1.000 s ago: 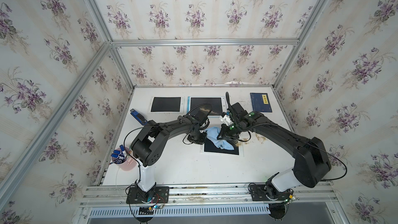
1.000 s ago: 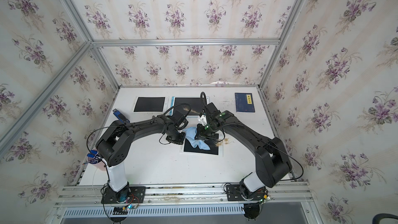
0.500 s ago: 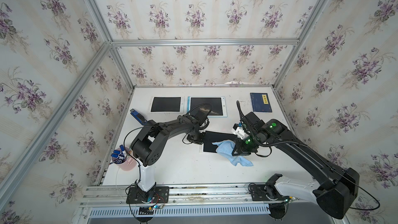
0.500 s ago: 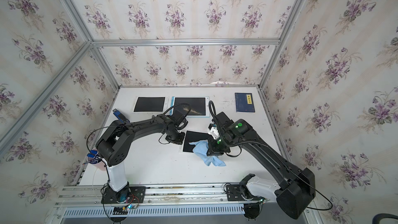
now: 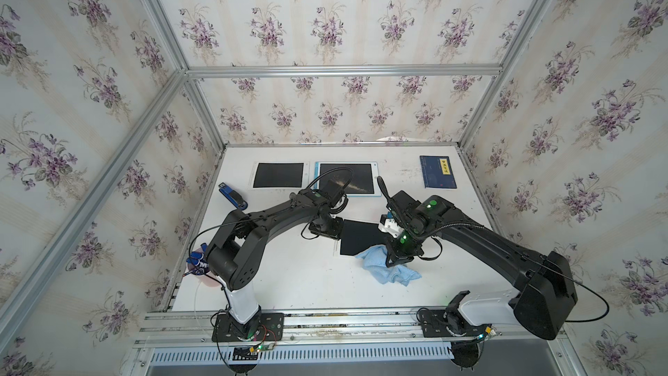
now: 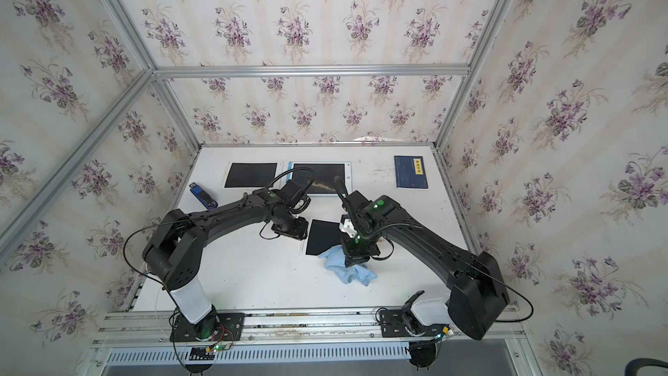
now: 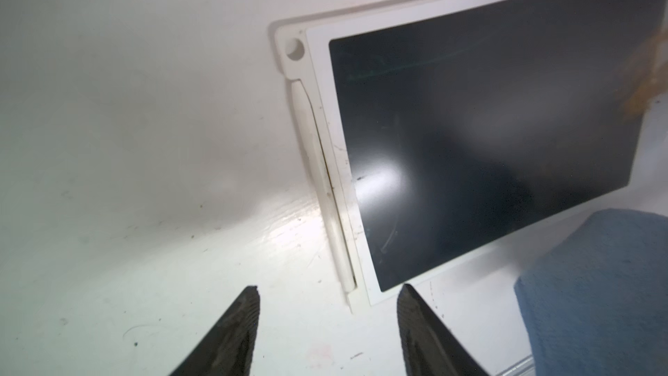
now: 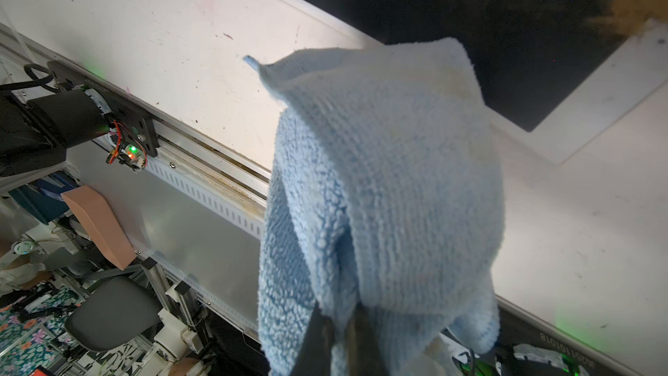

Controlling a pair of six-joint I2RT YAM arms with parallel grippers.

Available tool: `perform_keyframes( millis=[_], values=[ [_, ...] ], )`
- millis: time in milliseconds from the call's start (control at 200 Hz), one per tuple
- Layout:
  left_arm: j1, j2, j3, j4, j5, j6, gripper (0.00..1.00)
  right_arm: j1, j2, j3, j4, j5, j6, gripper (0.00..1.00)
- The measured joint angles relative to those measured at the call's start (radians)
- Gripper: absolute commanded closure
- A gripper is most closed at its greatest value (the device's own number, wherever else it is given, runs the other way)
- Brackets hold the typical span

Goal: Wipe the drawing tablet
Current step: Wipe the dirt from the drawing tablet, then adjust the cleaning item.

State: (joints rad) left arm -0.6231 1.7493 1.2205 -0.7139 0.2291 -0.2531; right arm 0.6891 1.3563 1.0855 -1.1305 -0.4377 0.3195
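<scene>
At the middle of the white table (image 5: 289, 276), in both top views, the drawing tablet (image 5: 359, 236) lies flat with its dark screen up, between the two arms. The left gripper (image 5: 325, 228) sits low just beside its left edge. The right gripper (image 5: 397, 260) stands over its near right corner, with the blue cloth (image 5: 383, 269) bunched under it, mostly off the screen and on the table. From the left wrist, that gripper's jaws are spread with nothing between them and the tablet's white frame is just ahead. The screen shows faint streaks and a blurred brownish patch (image 7: 647, 77) at one corner. From the right wrist, the jaws are pressed together on a fold of the cloth, which hangs beside the tablet's edge. The step in hand looks like a pause between wiping strokes, with the cloth gripped but off the screen. The next move calls for carrying it back onto the screen, toward that brown corner, probably with the left gripper steadying the frame.
</scene>
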Motion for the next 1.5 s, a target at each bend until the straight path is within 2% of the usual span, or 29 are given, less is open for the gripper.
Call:
perform_keyframes(
  millis=[90,170,185,245,370,460,784,1004,1064,1149,1184,1369,1424,1499],
  values=[
    [0.040,-0.083,-0.043,0.031,0.077,-0.019,0.43,0.012,-0.020,0.022,0.039,-0.024,-0.018,1.00],
    [0.098,-0.139,-0.097,0.095,0.200,-0.062,0.44,0.014,-0.052,0.039,0.093,-0.066,-0.032,1.00],
    [0.108,-0.147,-0.106,0.109,0.223,-0.072,0.48,0.013,-0.057,0.040,0.105,-0.074,-0.032,1.00],
    [0.136,-0.175,-0.135,0.166,0.311,-0.132,0.51,0.013,-0.067,0.048,0.146,-0.105,-0.035,1.00],
    [0.148,-0.212,-0.171,0.307,0.478,-0.240,0.59,0.013,-0.058,0.076,0.237,-0.150,-0.035,1.00],
    [0.152,-0.237,-0.192,0.381,0.556,-0.303,0.65,0.013,-0.040,0.112,0.301,-0.160,-0.035,1.00],
    [0.150,-0.316,-0.263,0.410,0.612,-0.342,0.70,-0.010,0.027,0.242,0.446,-0.121,-0.030,1.00],
    [0.146,-0.364,-0.249,0.403,0.615,-0.357,0.70,-0.008,0.072,0.175,0.543,-0.198,-0.006,1.00],
    [0.146,-0.363,-0.239,0.396,0.613,-0.356,0.70,-0.008,0.077,0.130,0.585,-0.242,0.003,0.95],
    [0.146,-0.357,-0.230,0.373,0.605,-0.352,0.70,-0.009,0.077,0.068,0.652,-0.303,0.028,0.79],
    [0.146,-0.355,-0.227,0.365,0.600,-0.352,0.70,-0.008,0.074,0.045,0.681,-0.329,0.038,0.77],
    [0.147,-0.347,-0.214,0.366,0.600,-0.349,0.70,-0.002,0.037,-0.032,0.787,-0.450,0.075,0.41],
    [0.147,-0.344,-0.213,0.367,0.601,-0.349,0.70,0.000,0.023,-0.043,0.814,-0.470,0.078,0.37],
    [0.147,-0.344,-0.212,0.368,0.606,-0.349,0.70,0.002,0.012,-0.050,0.844,-0.478,0.093,0.35]
  ],
)
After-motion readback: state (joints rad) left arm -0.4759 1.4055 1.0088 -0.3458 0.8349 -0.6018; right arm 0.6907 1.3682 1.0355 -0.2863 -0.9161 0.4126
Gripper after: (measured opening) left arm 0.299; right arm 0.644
